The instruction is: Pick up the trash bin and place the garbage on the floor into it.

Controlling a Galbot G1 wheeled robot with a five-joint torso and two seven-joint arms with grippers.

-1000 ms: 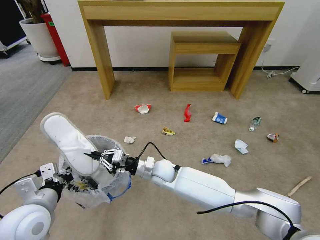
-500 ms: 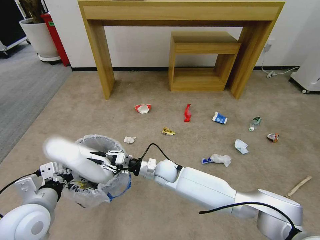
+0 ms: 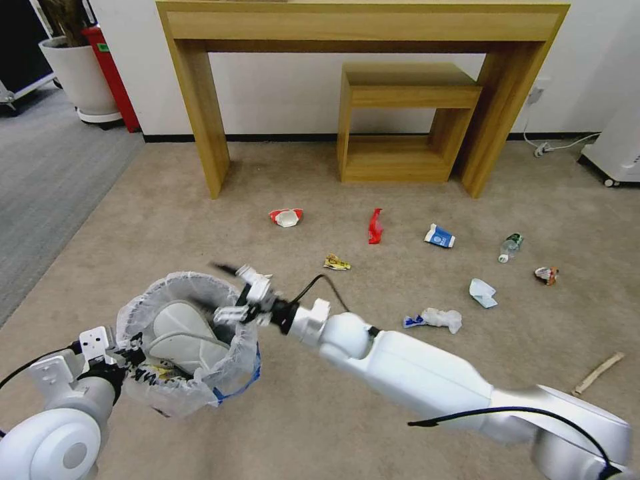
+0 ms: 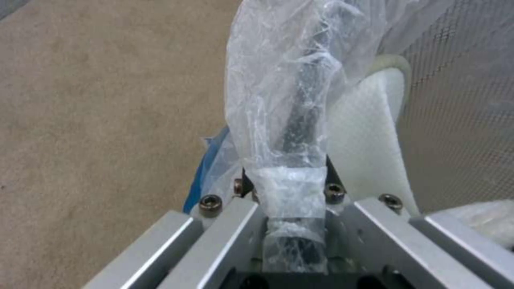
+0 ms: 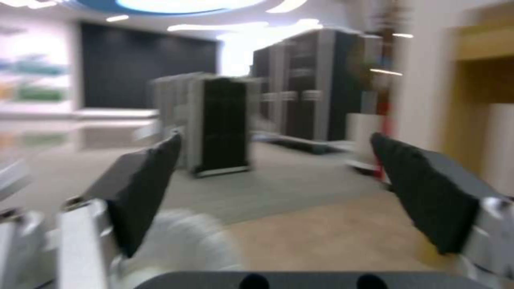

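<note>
Readable text: none in any view.
Blue-white carton (image 3: 439,236): carries a round blue mark, too small to read.
Green-label bottle (image 3: 510,246): label lettering cannot be made out.
Red cabinet (image 3: 112,73): has a small green sticker near its top, with no legible characters.
Yellow wrapper (image 3: 337,263): the print is too small to tell.
Crushed red-white cup (image 3: 286,217): no lettering can be made out.

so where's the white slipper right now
In the head view the white slipper lies inside the trash bin, low on the robot's left, held at its rim by the left gripper.
</note>
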